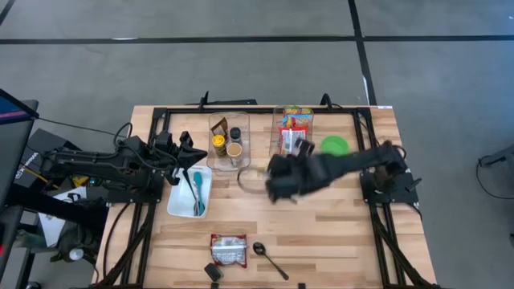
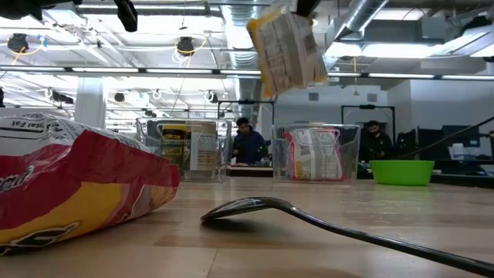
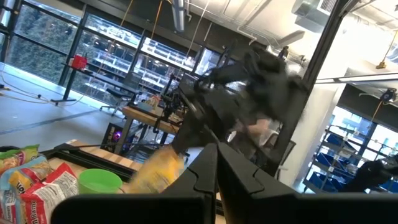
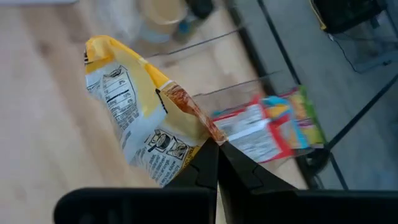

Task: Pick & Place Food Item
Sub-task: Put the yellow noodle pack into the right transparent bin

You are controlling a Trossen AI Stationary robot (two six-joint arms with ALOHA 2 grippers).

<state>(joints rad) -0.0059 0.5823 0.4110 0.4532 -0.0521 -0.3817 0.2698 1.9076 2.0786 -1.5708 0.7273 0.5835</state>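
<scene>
Hanging in the air from the right gripper [image 4: 217,149] is a yellow and white snack packet [image 4: 138,124], pinched at its sealed edge by fingers that are pressed fully together. A nutrition panel and a small line drawing are being shown on the packet's white side in the right wrist view, but none of the print can be read. In the high view this gripper [image 1: 283,183] is being held above the wooden table [image 1: 337,233], just in front of the clear bin of snack bags [image 1: 294,132], which is taken here as the landmark. In the low view the packet [image 2: 287,50] is seen dangling high above the table, over the bin [image 2: 315,153].

Red, white and green wrappers are being displayed inside the bin, their lettering too blurred to make out. A green bowl [image 1: 335,145] is standing just beside the bin on the right arm's side. A second clear bin with jars [image 1: 228,142] is standing on the bin's other side, and a white tray holding teal utensils [image 1: 190,192] is lying further that way and forward. A red and white bag [image 1: 229,250] and a dark spoon [image 1: 268,257] are lying well in front of the bin, near the table's front edge.

The left gripper [image 1: 186,152] is being kept by the white tray, its fingers closed on nothing.
</scene>
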